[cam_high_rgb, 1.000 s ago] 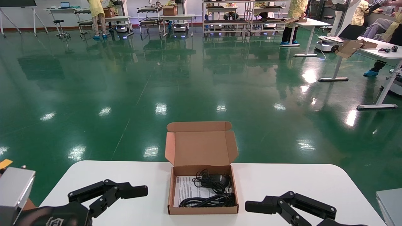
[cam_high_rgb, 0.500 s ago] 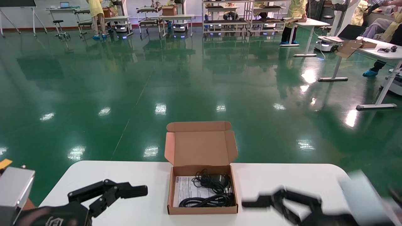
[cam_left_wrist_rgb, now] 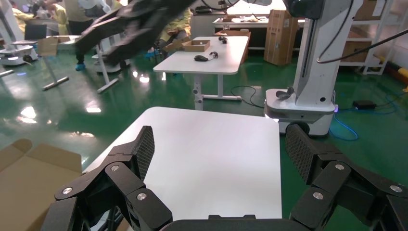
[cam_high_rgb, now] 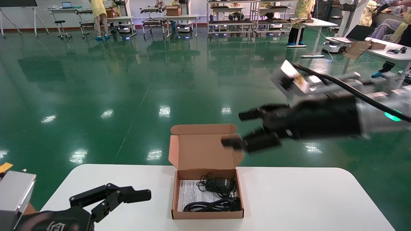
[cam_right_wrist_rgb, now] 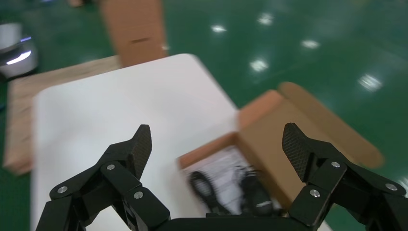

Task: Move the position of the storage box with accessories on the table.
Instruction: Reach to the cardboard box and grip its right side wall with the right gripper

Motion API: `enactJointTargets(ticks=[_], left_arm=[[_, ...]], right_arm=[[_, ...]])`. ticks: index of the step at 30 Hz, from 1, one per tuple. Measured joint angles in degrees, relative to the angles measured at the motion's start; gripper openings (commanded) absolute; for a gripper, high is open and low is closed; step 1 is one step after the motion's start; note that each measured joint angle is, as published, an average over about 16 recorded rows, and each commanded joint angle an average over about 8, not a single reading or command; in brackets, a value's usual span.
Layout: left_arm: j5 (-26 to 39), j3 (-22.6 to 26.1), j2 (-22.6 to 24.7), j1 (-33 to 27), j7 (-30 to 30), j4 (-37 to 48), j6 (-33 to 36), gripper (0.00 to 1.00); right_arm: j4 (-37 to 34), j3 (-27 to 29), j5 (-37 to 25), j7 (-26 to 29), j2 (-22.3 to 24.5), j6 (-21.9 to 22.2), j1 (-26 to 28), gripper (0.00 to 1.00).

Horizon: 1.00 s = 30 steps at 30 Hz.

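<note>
Head view: I see the right gripper raised well above the table. A second ago it was about as high over the tabletop near the near right corner; half a second ago it was a blur there. Now it hangs in the air beside the upper right of the box's upright lid, arm reaching in from the right. Its jaws stand apart and hold nothing. The left gripper has not moved: it sits parked over the tabletop by the near left corner, to the left of the box.

The storage box is where it was, near the middle of the tabletop, its back wall close to the far edge, lid open and standing at the back. Count: one box, one white paper sheet lying flat on its floor, two coils of black cable on top of the sheet, one small black adapter among the rear coil.

Left wrist view: the left gripper has its jaws wide apart, empty, over bare tabletop; a corner of the box lid shows at the picture's edge.

Right wrist view: the right gripper is spread wide, empty, high over the open box, with the cables visible inside.
</note>
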Motion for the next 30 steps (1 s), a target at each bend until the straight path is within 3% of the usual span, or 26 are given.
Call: enactJointTargets(ticks=[7, 14, 22, 30], left_arm=[[0.0, 0.0, 0.0, 0.0, 0.0, 0.0, 0.0, 1.0], [0.0, 0.0, 0.0, 0.0, 0.0, 0.0, 0.0, 1.0], [0.0, 0.0, 0.0, 0.0, 0.0, 0.0, 0.0, 1.0], [0.0, 0.0, 0.0, 0.0, 0.0, 0.0, 0.0, 1.0]], right_arm=[[-14.4, -2.4, -5.1, -0.3, -8.1, 7.9, 4.4, 1.0], [-23.3, -3.8, -7.5, -0.7, -13.1, 13.4, 4.9, 1.0], [-27.0, -3.8, -7.6, -3.5, -14.7, 16.0, 4.1, 1.0], [-27.7, -2.7, -6.0, -8.6, -13.8, 15.2, 2.9, 1.0]])
